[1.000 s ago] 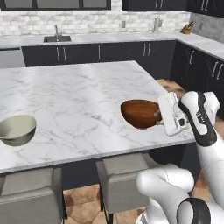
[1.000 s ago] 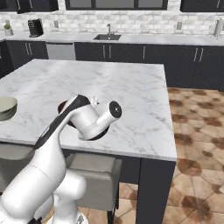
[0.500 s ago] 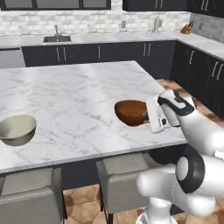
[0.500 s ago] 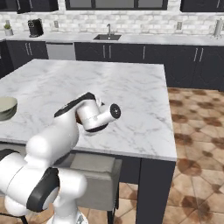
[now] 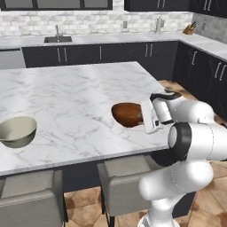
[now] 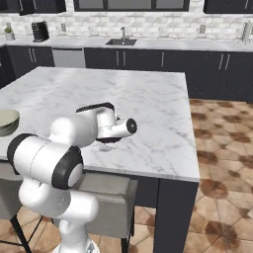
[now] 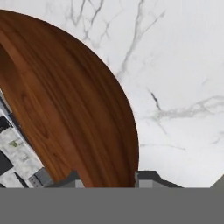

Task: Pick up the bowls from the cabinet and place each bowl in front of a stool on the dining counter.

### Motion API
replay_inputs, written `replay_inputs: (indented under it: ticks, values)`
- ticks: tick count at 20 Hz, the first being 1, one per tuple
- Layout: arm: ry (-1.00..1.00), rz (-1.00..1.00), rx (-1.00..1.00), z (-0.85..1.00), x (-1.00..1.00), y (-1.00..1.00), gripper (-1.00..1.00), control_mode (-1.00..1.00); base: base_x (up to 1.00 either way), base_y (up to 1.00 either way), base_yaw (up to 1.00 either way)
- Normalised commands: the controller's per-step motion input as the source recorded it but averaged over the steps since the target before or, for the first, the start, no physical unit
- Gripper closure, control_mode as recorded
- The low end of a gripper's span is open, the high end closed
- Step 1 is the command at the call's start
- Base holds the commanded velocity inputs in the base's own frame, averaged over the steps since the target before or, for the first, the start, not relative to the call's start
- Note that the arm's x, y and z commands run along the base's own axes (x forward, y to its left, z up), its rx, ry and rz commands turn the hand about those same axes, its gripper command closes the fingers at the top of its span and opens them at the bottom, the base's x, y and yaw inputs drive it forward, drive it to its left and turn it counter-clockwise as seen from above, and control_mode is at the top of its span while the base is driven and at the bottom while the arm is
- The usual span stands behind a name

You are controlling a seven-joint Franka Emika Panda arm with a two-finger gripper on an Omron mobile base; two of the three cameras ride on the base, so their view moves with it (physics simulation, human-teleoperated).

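Your grey bowl point(image 5: 17, 131) already sits before a stool point(image 5: 31, 199); the claw point(image 5: 148, 117) grips the brown bowl point(image 5: 127, 114), not yet set on the table point(image 5: 71, 97).

A rendered home kitchen was shown. A large island with a white, grey-veined marble top point(image 5: 66, 93) was spread ahead of and beneath the gripper point(image 5: 145, 119), and two grey upholstered stools point(image 5: 124, 184) were tucked under its near edge, below the gripper. Far beyond the gripper, dark base cabinets with slim handles point(image 5: 102, 54) were lined along a pale brick backsplash point(image 5: 88, 21), where a sink with a faucet point(image 6: 121, 39) was set. A coffee machine point(image 6: 39, 31) and a knife block point(image 5: 189, 29) were placed on that far counter, and terracotta floor tiles point(image 6: 222, 168) were laid beside the island
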Motion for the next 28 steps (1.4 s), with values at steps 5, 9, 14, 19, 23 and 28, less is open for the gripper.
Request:
replay_inputs:
  ticks: [5,9,14,19,23,28]
  values:
    - [0.00,0.00,0.00,-0.38,0.17,0.06,1.00,-1.00,0.00,0.00,0.00]
    - [0.00,0.00,0.00,-0.26,0.08,0.02,1.00,-1.00,0.00,0.00,0.00]
    - [0.00,0.00,0.00,-0.16,0.13,0.00,1.00,-1.00,0.00,0.00,0.00]
    - [-0.01,0.00,0.00,-0.08,0.24,0.01,1.00,-1.00,0.00,0.00,0.00]
    - [-0.02,0.00,0.00,-0.13,0.27,0.02,1.00,-1.00,0.00,0.00,0.00]
    - [0.00,0.00,0.00,0.00,0.02,0.00,-1.00,-1.00,0.00,0.00,0.00]
